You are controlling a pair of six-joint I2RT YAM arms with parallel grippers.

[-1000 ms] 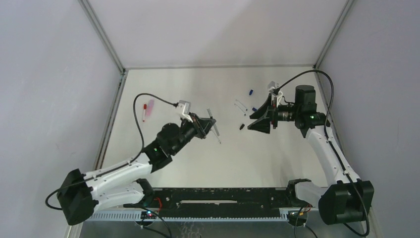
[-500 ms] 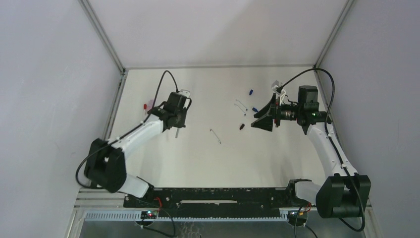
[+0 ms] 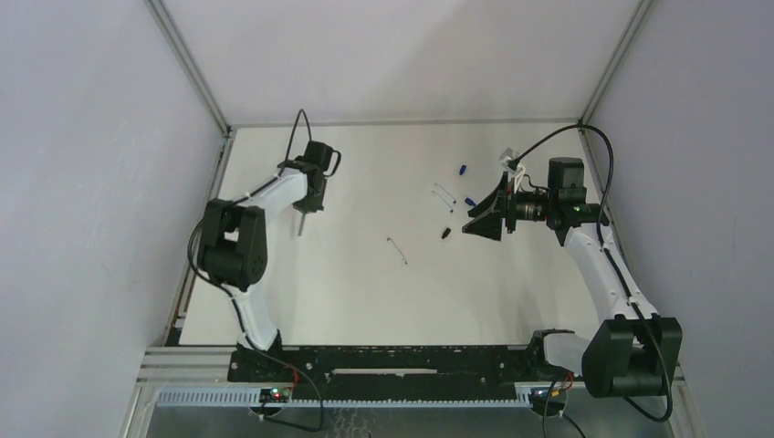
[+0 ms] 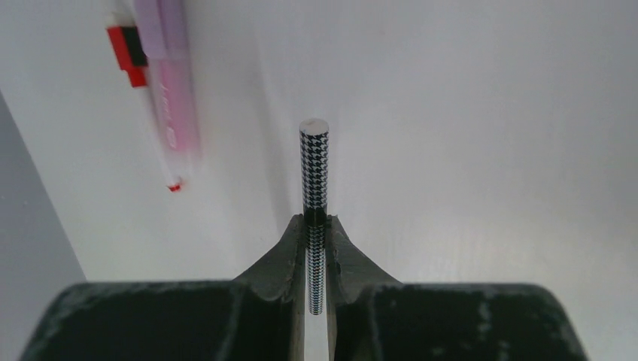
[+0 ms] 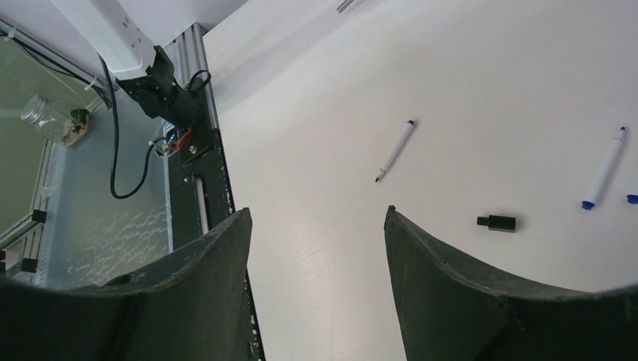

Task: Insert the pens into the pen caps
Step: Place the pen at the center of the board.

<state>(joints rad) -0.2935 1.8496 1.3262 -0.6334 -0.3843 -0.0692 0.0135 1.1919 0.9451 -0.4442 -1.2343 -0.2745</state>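
The left gripper (image 4: 316,229) pinches a houndstooth-patterned pen (image 4: 314,162) at the far left, beside the pink marker (image 4: 177,98). The right gripper (image 5: 317,214) hangs wide apart near a black cap (image 5: 496,222).

white table (image 3: 365,292); perhaps a glass jar (image 5: 35,113) off its edge.

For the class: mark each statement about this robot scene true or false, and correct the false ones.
1. The left jaws are shut on a black-and-white patterned pen. True.
2. The right jaws hold the black cap. False: they stand open and empty, and the cap lies on the table.
3. The pink marker lies beside a red-and-white pen. True.
4. The black cap is fitted onto the white pen. False: the two lie apart on the table.
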